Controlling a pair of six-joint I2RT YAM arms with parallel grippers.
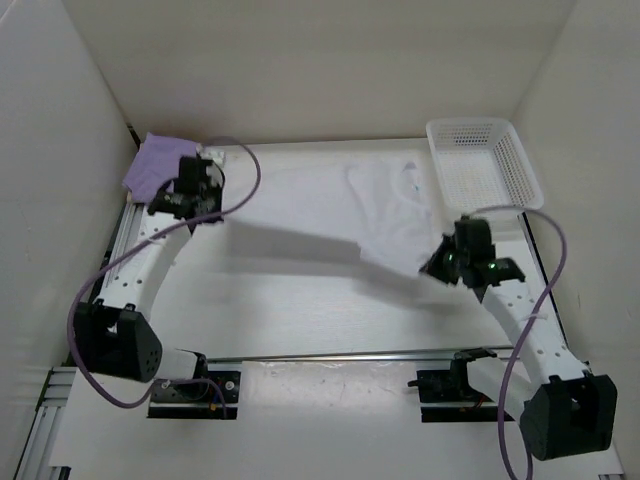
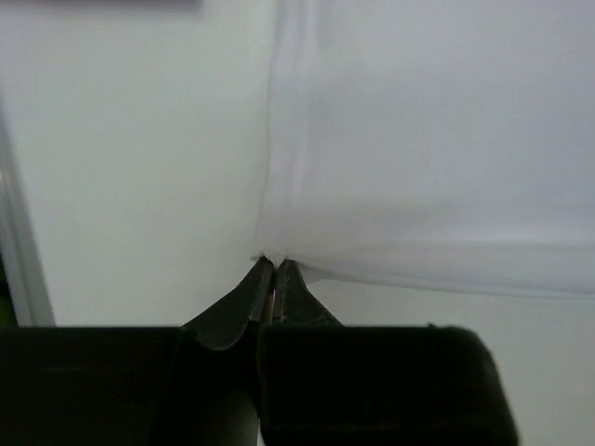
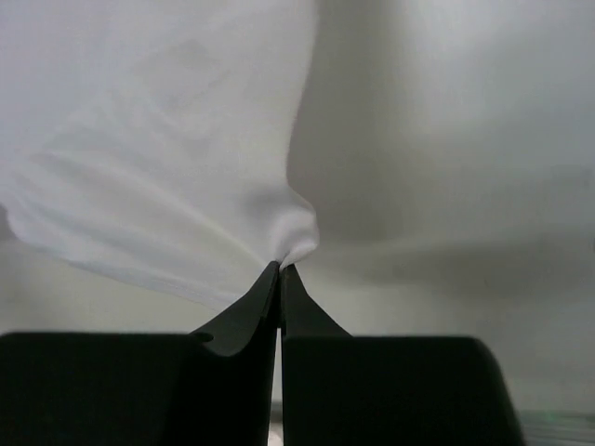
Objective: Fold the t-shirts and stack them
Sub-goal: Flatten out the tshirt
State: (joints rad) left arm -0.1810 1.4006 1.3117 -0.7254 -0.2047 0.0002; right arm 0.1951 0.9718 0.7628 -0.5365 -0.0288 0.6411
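A white t-shirt [image 1: 320, 205] is spread across the middle and back of the table, its near edge lifted between my two grippers. My left gripper [image 1: 200, 195] is shut on the shirt's left corner, seen pinched at the fingertips in the left wrist view [image 2: 272, 260]. My right gripper [image 1: 440, 262] is shut on the shirt's right corner, also pinched in the right wrist view [image 3: 281, 268]. The lavender t-shirt [image 1: 153, 165] lies folded at the back left, just behind my left gripper. The tan t-shirt is out of view.
A white perforated plastic basket [image 1: 484, 163] stands at the back right, close to the shirt's right side. White walls enclose the table on three sides. Metal rails [image 1: 340, 355] run along the near edge by the arm bases.
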